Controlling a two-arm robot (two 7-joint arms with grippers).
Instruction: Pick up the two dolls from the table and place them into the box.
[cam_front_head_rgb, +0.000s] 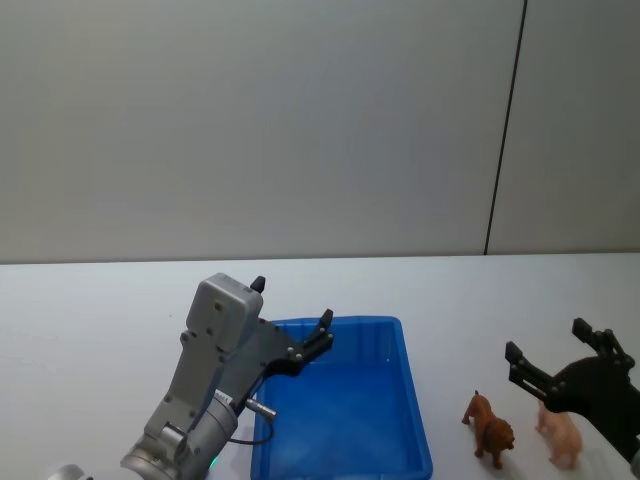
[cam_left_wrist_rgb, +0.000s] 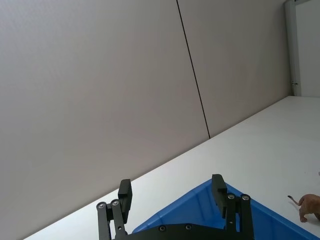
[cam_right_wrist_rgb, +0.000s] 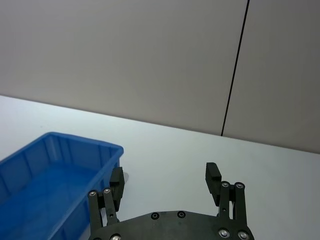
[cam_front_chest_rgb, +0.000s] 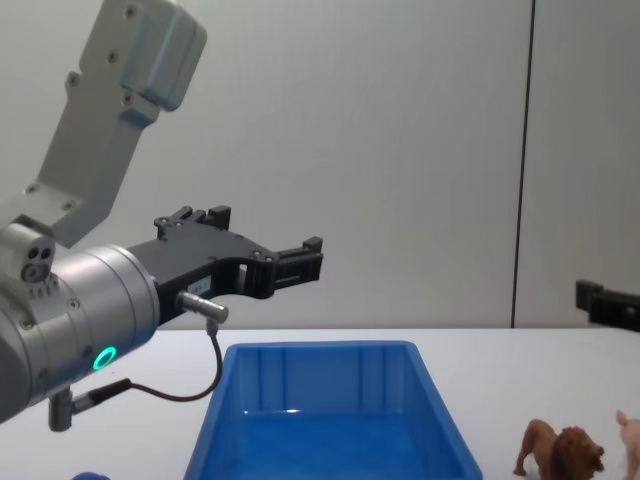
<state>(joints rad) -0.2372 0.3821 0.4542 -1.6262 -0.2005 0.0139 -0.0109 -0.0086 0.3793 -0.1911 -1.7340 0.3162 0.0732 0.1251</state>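
The brown lion (cam_front_head_rgb: 489, 428) and the pale pink pig (cam_front_head_rgb: 560, 432) stand side by side on the white table (cam_front_head_rgb: 80, 330), to the right of the blue box (cam_front_head_rgb: 415, 420). My right gripper (cam_front_head_rgb: 547, 340) hovers open just above and behind the pig, holding nothing. My left gripper (cam_front_head_rgb: 292, 305) hangs open over the box's far left corner, also holding nothing. From the chest, the lion (cam_front_chest_rgb: 560, 452) and the pig (cam_front_chest_rgb: 630, 435) sit low at the right of the box (cam_front_chest_rgb: 330, 362), with the left gripper (cam_front_chest_rgb: 265, 232) well above it.
A grey wall with a dark vertical seam (cam_front_head_rgb: 505, 130) runs behind the table. The left wrist view catches the box's rim (cam_left_wrist_rgb: 200, 192) and the lion's rear (cam_left_wrist_rgb: 307, 204). In the right wrist view the box (cam_right_wrist_rgb: 60, 147) lies off to one side.
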